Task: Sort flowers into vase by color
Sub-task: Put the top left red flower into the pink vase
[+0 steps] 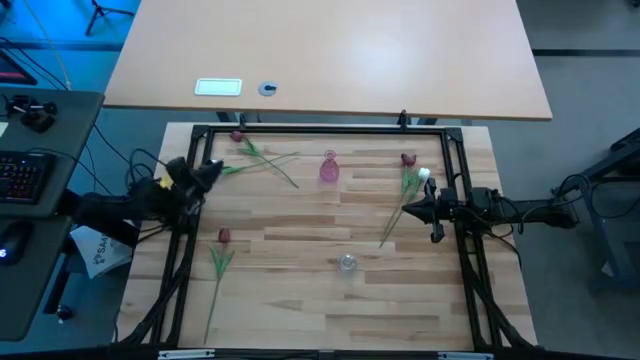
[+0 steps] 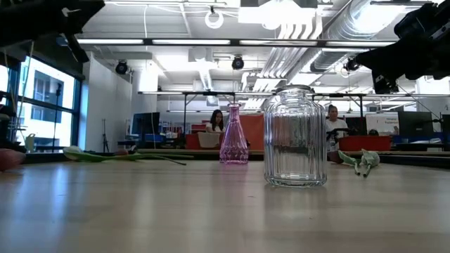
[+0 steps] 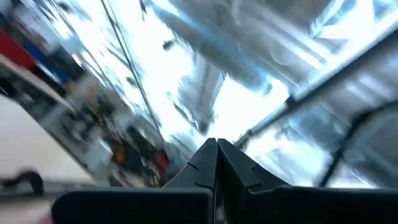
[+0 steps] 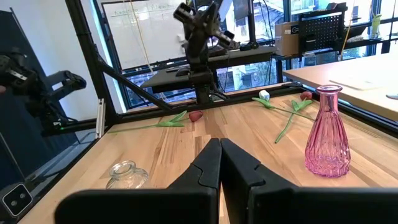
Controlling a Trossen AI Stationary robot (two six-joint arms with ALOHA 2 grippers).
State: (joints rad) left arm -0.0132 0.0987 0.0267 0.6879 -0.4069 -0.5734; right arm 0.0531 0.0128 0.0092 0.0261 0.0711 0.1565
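Observation:
Three dark red tulips show in the high view: one at the far left, one near the left edge, and one at the right beside a white tulip. Another stem crosses the far-left one. All lie flat on the table. The pink vase and the clear glass vase stand upright. My left gripper is shut, raised at the left and tipped toward the ceiling. My right gripper is shut and hovers by the right stems, facing the pink vase.
A black frame runs round the wooden table. A second table stands beyond the far edge, and a desk with a keyboard is to the left. Bare wood lies between the two vases. People sit in the room behind.

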